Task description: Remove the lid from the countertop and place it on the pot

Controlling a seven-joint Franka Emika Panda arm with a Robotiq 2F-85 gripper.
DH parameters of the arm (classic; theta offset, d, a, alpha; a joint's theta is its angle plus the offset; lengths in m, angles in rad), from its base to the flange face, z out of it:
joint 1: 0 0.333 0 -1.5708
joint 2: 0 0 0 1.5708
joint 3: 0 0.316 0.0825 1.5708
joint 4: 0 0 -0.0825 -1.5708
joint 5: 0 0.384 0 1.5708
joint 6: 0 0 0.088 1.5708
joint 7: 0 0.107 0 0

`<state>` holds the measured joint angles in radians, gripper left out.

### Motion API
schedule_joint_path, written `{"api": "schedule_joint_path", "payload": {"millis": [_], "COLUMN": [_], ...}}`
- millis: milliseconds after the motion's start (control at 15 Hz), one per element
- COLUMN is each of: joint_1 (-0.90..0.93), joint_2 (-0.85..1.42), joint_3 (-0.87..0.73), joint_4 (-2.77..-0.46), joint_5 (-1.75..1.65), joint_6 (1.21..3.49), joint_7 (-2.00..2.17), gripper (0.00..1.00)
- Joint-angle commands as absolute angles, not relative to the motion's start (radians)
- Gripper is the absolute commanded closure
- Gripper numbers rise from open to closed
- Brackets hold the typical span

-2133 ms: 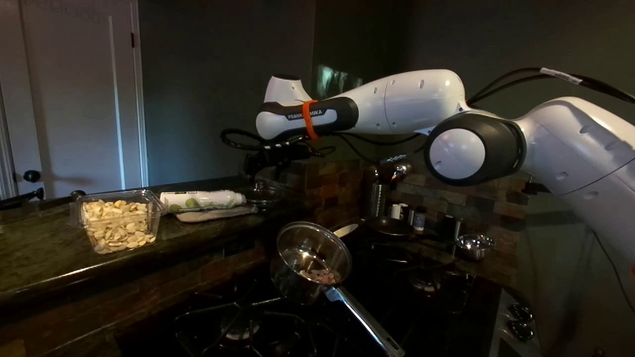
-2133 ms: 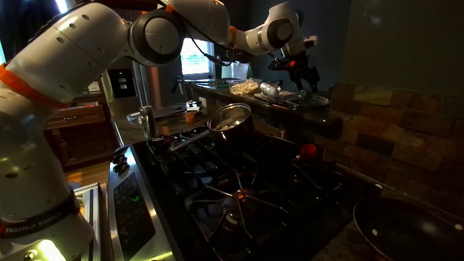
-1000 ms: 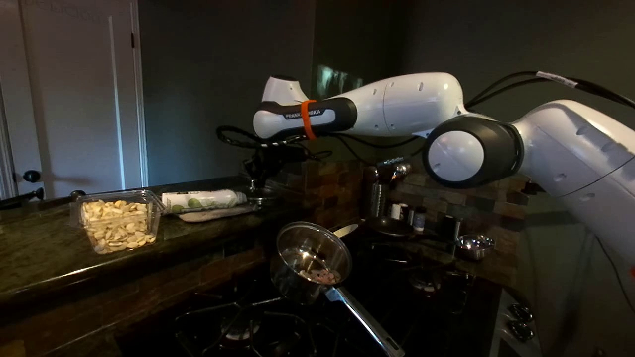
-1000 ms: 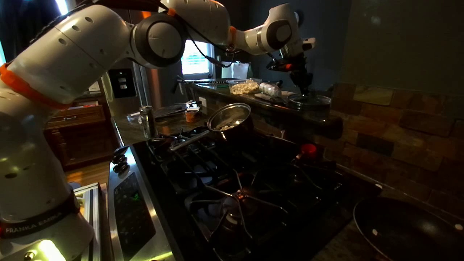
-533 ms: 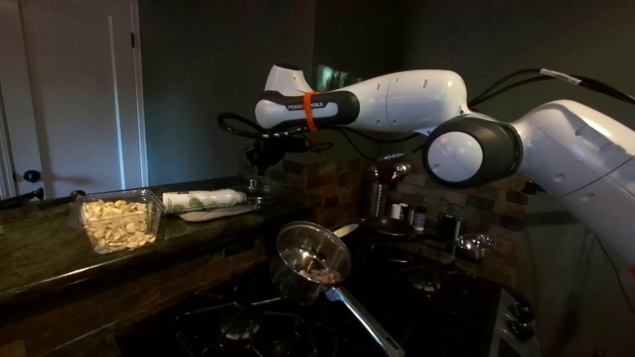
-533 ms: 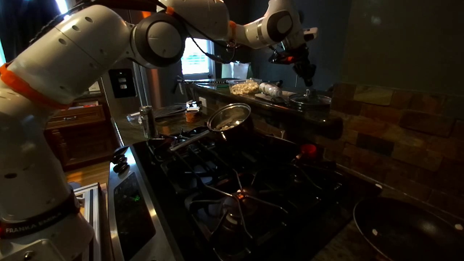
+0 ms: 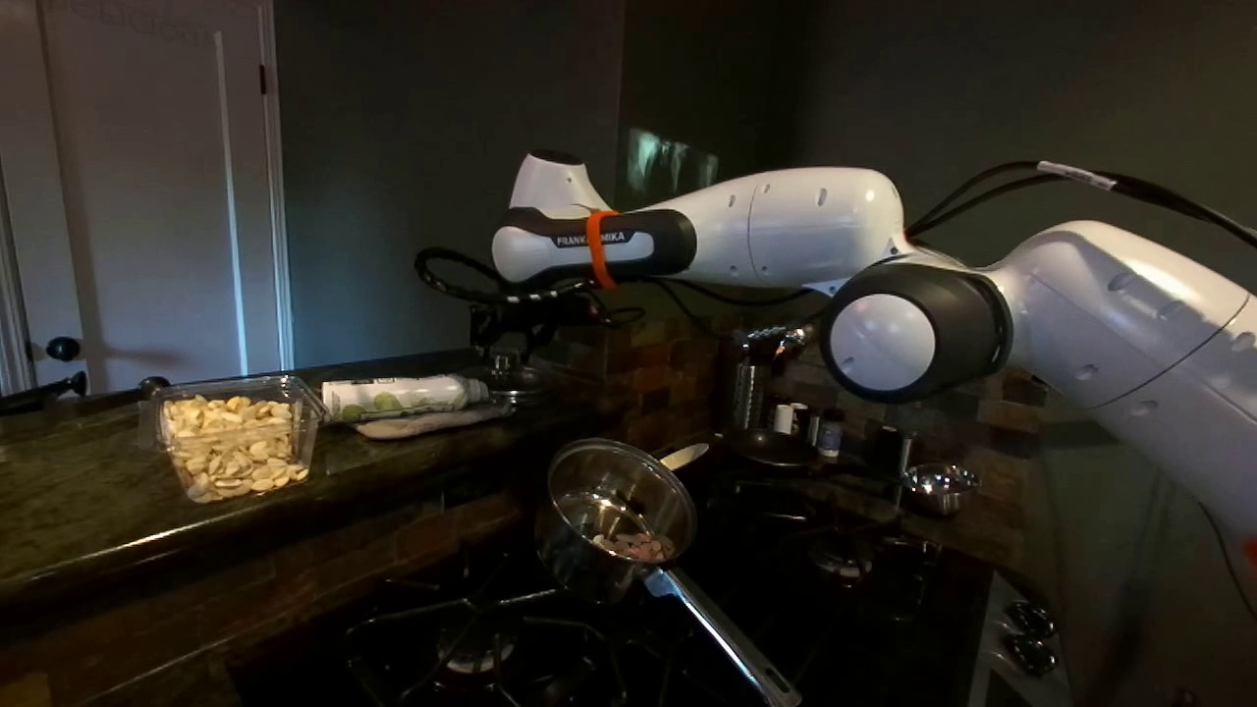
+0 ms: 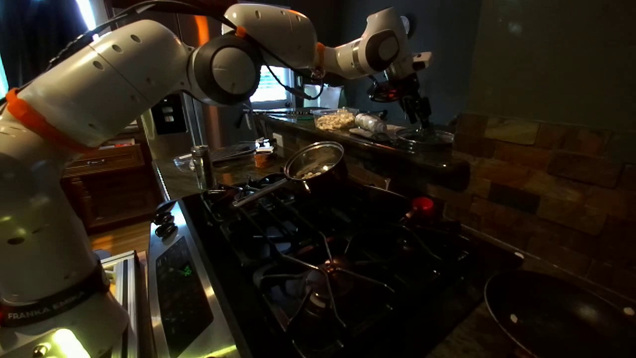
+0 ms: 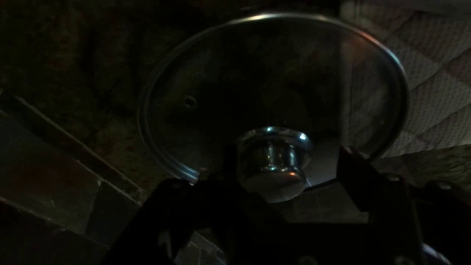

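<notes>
In the wrist view the gripper (image 9: 289, 158) stands open, its fingers (image 9: 353, 176) spread on either side of the knob (image 9: 274, 158) of the lid (image 9: 257, 84); a gap shows between the knob and one finger, while contact on the other side is too dark to tell. The lid rests on the counter (image 9: 81, 81), its clear pane partly over a quilted cloth (image 9: 434, 81).

In an exterior view the lid lies at the counter's end by the tiled wall (image 7: 658, 363), near a white bottle (image 7: 393, 396); a clear tub (image 7: 304, 432) of pale pieces stands by the front edge. Below that edge, the pot (image 7: 599, 491) sits on the stove (image 7: 471, 653).

In an exterior view the gripper reaches down to the lid, just in from the counter's rounded corner; a red object (image 8: 422, 205) sits below that corner.
</notes>
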<state>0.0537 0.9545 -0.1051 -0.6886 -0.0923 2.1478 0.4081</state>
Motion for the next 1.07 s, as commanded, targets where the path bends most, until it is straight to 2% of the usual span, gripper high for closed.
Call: {"api": "schedule_joint_path", "payload": {"millis": [0,467,667,733,1000], "joint_1": [0.06,0.065,0.075,0.064,0.061], "joint_2": [1.027,1.084,1.098,1.056,1.046], "joint_3": [-0.106,-0.141,-0.205,-0.157,-0.161], "joint_4": [-0.595,-0.539,-0.523,-0.584,-0.584], "joint_5": [-0.085,-0.128,-0.187,-0.148,-0.147], "joint_6": [2.179,2.264,2.311,2.298,2.261], "joint_7": [0.454,0.455,0.489,0.452,0.448], "gripper": [0.0,0.0,0.0,0.0,0.0]}}
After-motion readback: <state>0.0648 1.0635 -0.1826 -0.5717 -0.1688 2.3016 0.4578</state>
